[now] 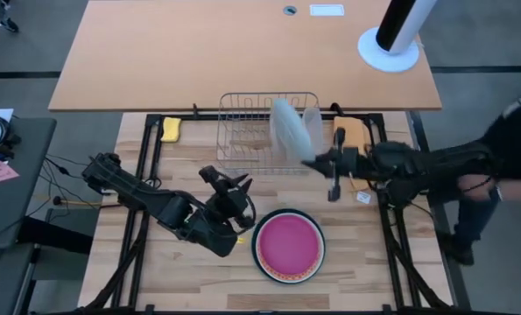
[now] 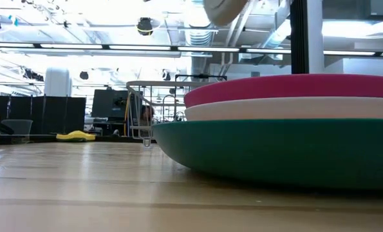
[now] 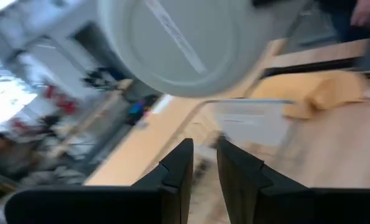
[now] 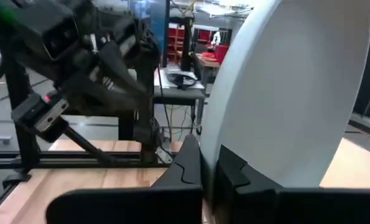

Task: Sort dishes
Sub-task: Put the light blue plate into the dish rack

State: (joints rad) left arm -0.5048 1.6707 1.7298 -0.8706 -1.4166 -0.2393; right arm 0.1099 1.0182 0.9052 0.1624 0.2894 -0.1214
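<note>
On table's left, left gripper hovers empty, fingers narrowly parted. Centre front: magenta plate tops stack. Right gripper clamps pale grey plate on edge, over wire rack.

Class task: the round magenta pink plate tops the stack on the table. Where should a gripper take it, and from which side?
Grip the round magenta pink plate by its raised rim, one finger over the lip, one under. It lies flat on the stack, so only the edge offers purchase. The idle left gripper sits beside its left edge, so approach from there, probably low and level.
</note>
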